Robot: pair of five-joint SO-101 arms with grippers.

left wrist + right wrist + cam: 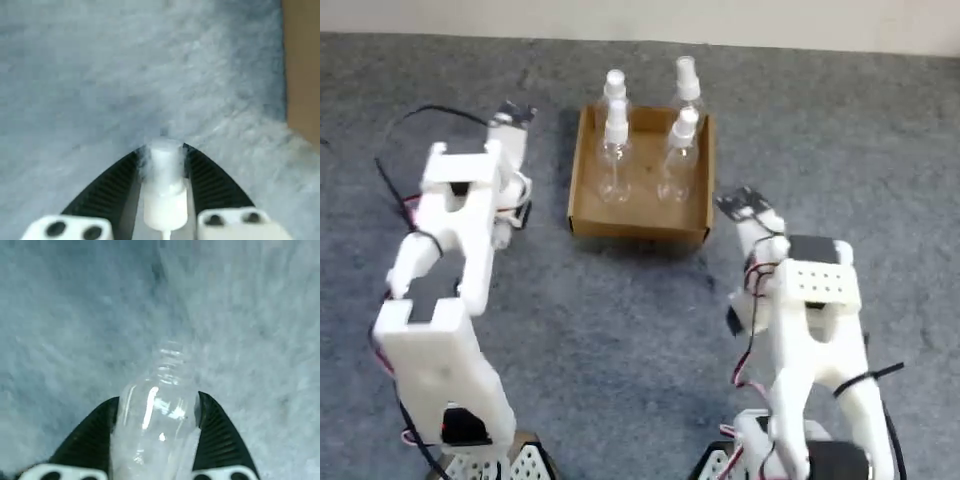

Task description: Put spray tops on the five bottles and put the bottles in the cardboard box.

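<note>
a clear bottle [155, 430] sat clamped in the right pincer [158, 400], jaws closed on its body, its bare threaded neck pointing out past the fingertips along the pincer's own line. the left pincer [164, 149] was closed on a white spray top [164, 185], held by its collar, over the grey worktop [620, 320]. four capped bottles [615, 150] stood upright in the box [640, 228]. the pincers were well apart, the left one beside the box's near left corner, the right one just off its near right corner, with the box between them. capping this fifth bottle would likely need top and neck brought together on one axis; either arm looked about equally far from a meeting point.
</note>
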